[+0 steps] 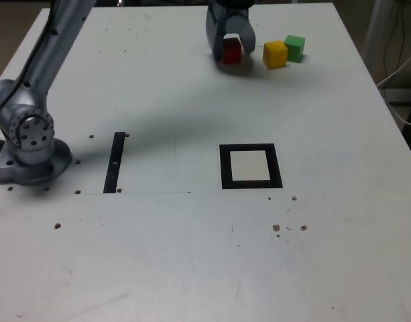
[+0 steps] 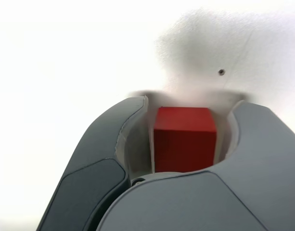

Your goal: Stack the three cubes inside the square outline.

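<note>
The red cube [image 1: 232, 51] rests on the white table at the far side, between the two jaws of my gripper [image 1: 230, 48]. In the wrist view the red cube [image 2: 185, 144] fills most of the space between the grey fingers [image 2: 106, 149] of the gripper [image 2: 188, 120]. One pad lies against it and a thin gap shows on the other side. The yellow cube [image 1: 275, 54] and the green cube [image 1: 295, 48] stand side by side just to the exterior view's right of the gripper. The square outline [image 1: 225, 168] lies empty nearer the camera.
A narrow black strip [image 1: 115, 163] lies to the exterior view's left of the outline. The arm's grey base [image 1: 31, 144] sits at the left edge, its link reaching over the table's far left. Small dark specks dot the near tabletop.
</note>
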